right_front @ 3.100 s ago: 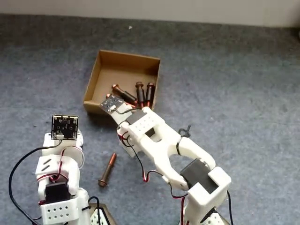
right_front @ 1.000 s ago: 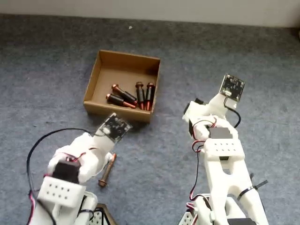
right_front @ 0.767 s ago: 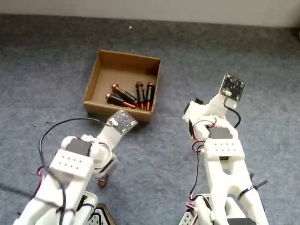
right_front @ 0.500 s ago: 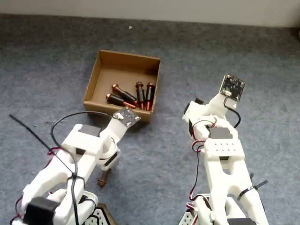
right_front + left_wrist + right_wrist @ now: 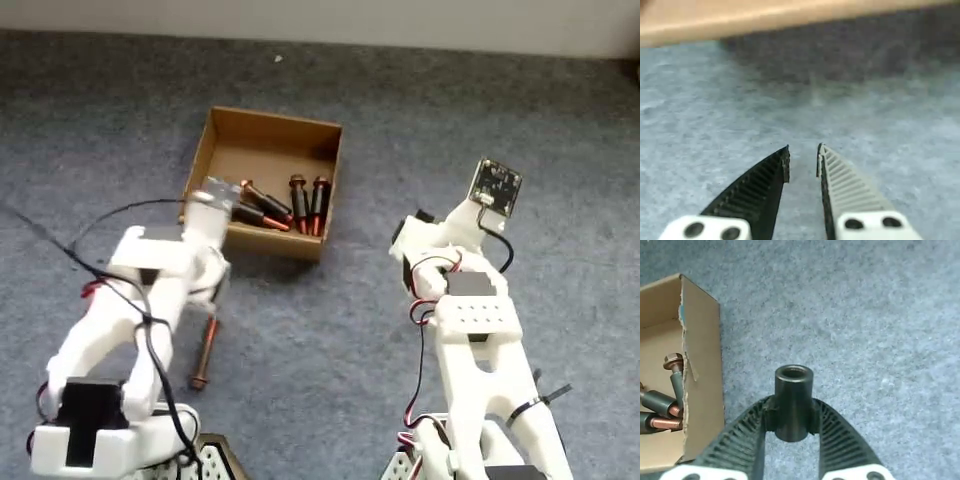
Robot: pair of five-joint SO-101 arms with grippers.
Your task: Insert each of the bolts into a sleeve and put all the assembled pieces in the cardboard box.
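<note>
The cardboard box holds several assembled bolt-and-sleeve pieces. One loose copper bolt lies on the carpet in front of the box, beside my left arm. My left gripper hangs over bare carpet just short of the box's front wall, open by a narrow gap with nothing between its fingers. My right gripper is shut on a black sleeve, held upright with its hole showing, over carpet to the right of the box.
Grey carpet covers the whole surface. My right arm stands well to the right of the box. Loose cables trail from the left arm. A pale wall edge runs along the far side.
My left arm swung from over the loose bolt up and left toward the box's front corner. The bolt shifted left and turned. My right arm left the box earlier and now holds still.
</note>
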